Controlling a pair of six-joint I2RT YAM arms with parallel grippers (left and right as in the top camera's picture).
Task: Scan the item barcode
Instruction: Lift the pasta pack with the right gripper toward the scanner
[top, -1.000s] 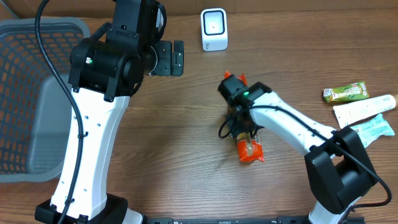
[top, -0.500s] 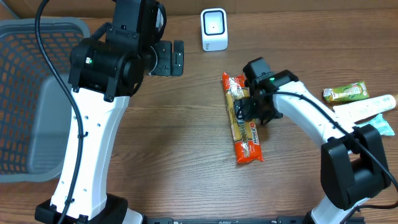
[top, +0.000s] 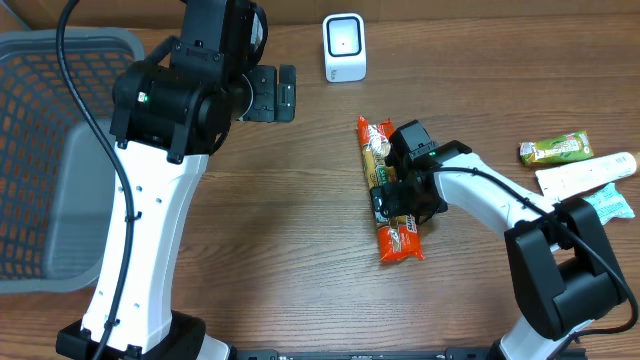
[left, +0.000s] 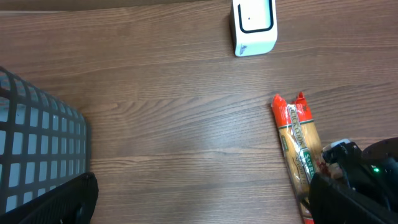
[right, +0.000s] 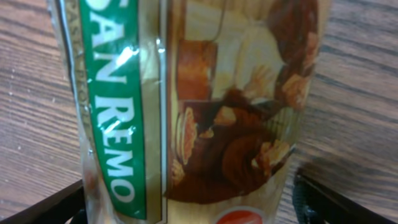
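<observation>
Coming down from just above, the right gripper (top: 405, 197) had dropped over the middle of the pasta packet (top: 376, 148), its fingers (right: 351, 202) spread wide on either side of the wrapper rather than pinching it. Meanwhile the left gripper (top: 286, 92) hung just as before, jaws apart and empty, left of the white scanner (top: 344, 47). That packet lay flat and lengthways on the wooden table (top: 300, 230), right of centre, with orange-red ends, a clear yellowish body, and a green band reading SAN REMO beside a picture of food.
</observation>
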